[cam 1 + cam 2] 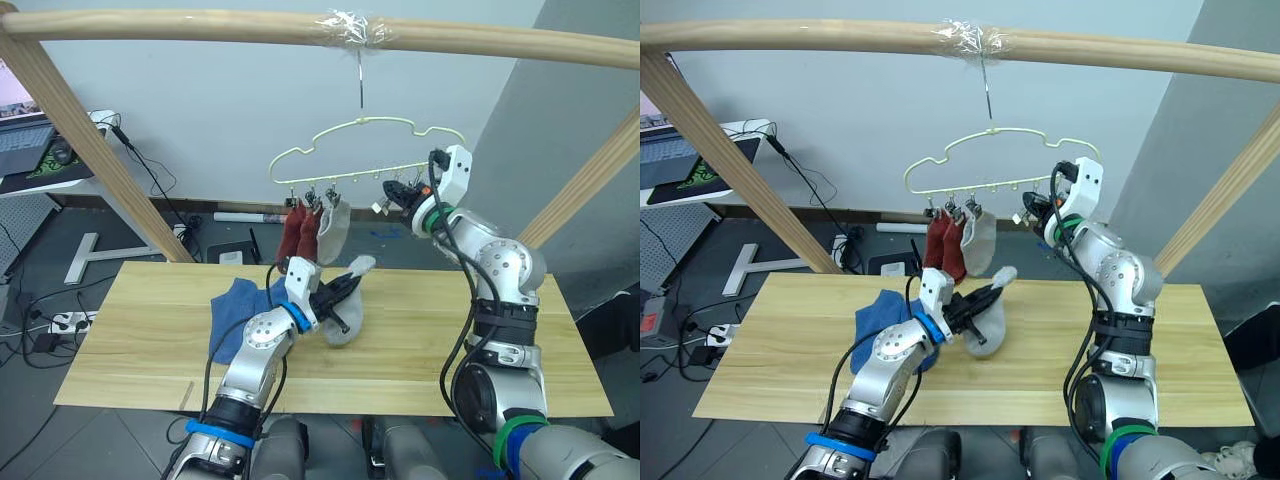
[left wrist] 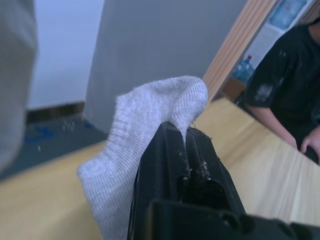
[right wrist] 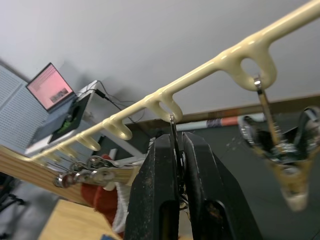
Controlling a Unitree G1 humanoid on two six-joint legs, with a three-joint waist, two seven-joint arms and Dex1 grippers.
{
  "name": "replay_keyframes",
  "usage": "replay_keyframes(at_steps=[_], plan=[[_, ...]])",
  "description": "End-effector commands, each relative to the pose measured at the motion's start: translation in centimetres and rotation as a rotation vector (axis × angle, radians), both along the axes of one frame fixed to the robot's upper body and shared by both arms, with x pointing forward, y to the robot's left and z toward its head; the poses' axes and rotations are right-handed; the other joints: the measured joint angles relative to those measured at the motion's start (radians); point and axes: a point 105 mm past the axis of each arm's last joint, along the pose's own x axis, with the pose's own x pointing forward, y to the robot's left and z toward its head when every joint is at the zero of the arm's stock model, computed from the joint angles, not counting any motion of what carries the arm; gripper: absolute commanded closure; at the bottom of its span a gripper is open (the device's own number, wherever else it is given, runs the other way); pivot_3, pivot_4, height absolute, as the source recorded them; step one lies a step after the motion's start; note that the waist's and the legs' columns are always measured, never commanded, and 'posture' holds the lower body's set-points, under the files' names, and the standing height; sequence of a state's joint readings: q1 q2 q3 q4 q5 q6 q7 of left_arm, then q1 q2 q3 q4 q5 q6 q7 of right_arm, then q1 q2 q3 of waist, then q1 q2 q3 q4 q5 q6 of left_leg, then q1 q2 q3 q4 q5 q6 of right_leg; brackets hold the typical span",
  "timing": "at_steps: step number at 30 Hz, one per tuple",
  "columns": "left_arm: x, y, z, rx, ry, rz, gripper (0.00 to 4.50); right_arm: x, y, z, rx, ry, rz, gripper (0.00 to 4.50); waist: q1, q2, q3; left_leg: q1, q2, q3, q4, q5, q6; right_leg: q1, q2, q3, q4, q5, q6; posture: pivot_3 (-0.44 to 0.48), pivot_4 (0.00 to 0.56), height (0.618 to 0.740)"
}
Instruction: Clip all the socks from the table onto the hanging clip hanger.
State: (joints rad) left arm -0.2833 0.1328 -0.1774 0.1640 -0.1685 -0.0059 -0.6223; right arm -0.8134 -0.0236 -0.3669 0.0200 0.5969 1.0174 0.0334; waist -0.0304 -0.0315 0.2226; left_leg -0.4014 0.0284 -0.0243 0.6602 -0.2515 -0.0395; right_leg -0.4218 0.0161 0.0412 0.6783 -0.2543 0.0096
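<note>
Hanger: clip hanger (image 1: 350, 150) carries two red socks (image 1: 300, 232), one grey (image 1: 334, 226).
Left: my left gripper (image 1: 345, 297) pinches grey sock (image 1: 345, 305) above table (image 1: 130, 340).
Right: my right gripper (image 1: 392, 195) clamps a clip (image 3: 172, 131).
Hidden: blue socks (image 1: 238, 312) partly behind arm.

I read this as a lab or test room: a bare wooden pole frame (image 1: 300, 30) taped at the top, an open laptop (image 1: 20, 140) on a white desk, loose black cables (image 1: 40, 310) across grey floor tiles.
</note>
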Motion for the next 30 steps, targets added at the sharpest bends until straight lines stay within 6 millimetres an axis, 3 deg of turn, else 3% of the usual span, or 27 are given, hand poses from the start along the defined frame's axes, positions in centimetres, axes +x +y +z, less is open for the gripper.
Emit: replay_keyframes(at_steps=[1, 22, 30], plan=[[0.3, -0.3, 2.8, -0.057, -0.081, 0.014, 4.49, -0.1, -0.6, -0.4, 0.027, 0.065, -0.002, 4.50, 0.000, 0.000, 0.000, 0.000, 0.000, 0.000, 0.000, 0.000, 0.000, 0.000, 0.000, 0.000, 0.000, 0.000, 0.000, -0.020, 0.170, 0.740], [1.4, -1.4, 6.3, -0.069, -0.270, 0.066, 4.49, -1.0, -0.5, -1.3, 0.030, 0.136, 0.035, 4.50, -0.002, 0.000, 0.000, 0.000, -0.001, 0.001, 0.000, 0.000, 0.000, 0.000, 0.001, 0.001, -0.001, 0.000, 0.000, -0.041, 0.180, 0.740], [1.3, -1.7, 6.3, -0.061, -0.275, 0.056, 4.49, -1.3, -0.2, -1.3, 0.046, 0.142, 0.043, 4.50, -0.002, 0.000, 0.000, -0.001, -0.001, 0.001, 0.000, 0.000, 0.001, 0.000, 0.001, 0.000, -0.002, 0.000, 0.000, -0.041, 0.180, 0.740]])
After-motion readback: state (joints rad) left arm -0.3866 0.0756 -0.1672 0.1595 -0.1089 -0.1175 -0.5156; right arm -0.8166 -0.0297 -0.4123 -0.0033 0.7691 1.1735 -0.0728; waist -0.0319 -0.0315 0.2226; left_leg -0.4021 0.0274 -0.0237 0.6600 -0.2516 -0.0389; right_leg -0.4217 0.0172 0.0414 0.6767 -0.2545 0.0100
